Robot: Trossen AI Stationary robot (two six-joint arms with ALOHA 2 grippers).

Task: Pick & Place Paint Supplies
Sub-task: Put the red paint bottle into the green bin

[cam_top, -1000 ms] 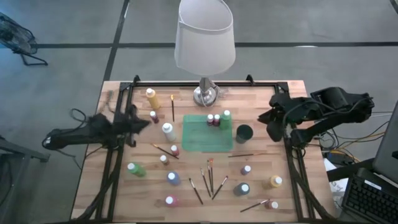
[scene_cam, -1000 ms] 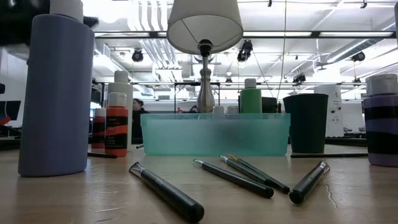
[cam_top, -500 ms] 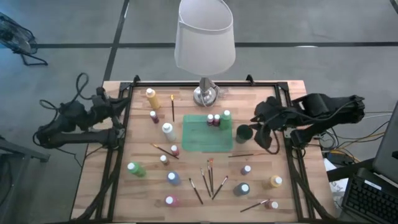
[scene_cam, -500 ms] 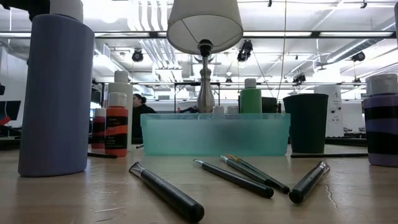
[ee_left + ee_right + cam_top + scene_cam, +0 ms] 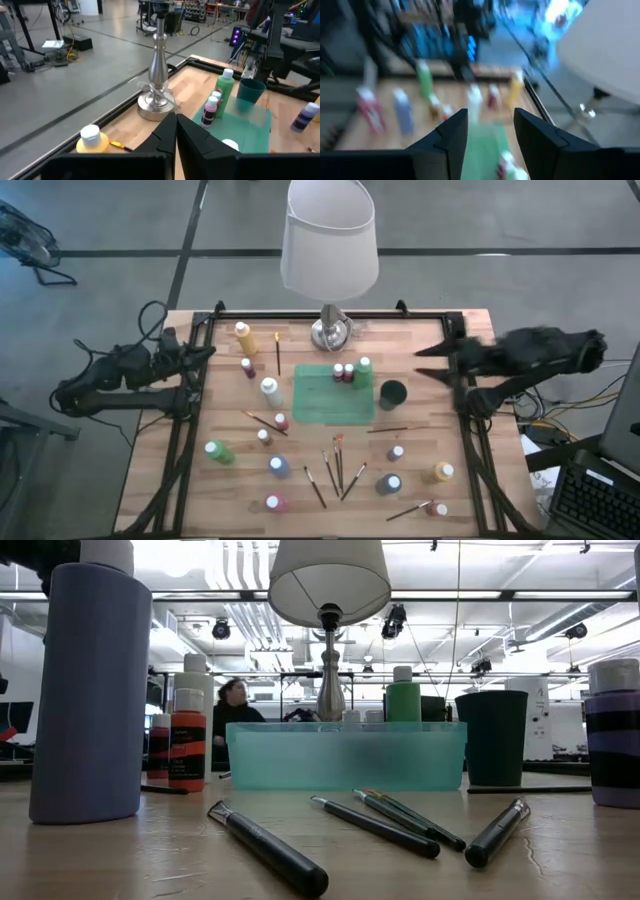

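Small white-capped paint bottles (image 5: 271,389) stand scattered over the wooden table, and thin paintbrushes (image 5: 337,464) lie flat near its near edge. A teal tray (image 5: 325,402) sits mid-table with three bottles (image 5: 349,371) upright in its far right corner. In the low view the tray (image 5: 345,755) stands behind the brushes (image 5: 380,820). My left gripper (image 5: 207,352) is shut at the table's left edge, fingers together in its wrist view (image 5: 176,125). My right gripper (image 5: 432,363) is open above the table's right side, pointing left (image 5: 490,125), and holds nothing.
A white-shaded lamp (image 5: 330,240) with a silver base (image 5: 329,333) stands at the far middle. A dark cup (image 5: 392,393) sits just right of the tray. A black frame (image 5: 190,430) runs along the table's sides. A person (image 5: 232,700) shows in the room behind.
My left arm has drawn back from over the table's left side toward the left edge and the far side. My right gripper dipped toward the dark cup, then rose and swung back right; it now points level toward the left. No bottle or brush has moved.
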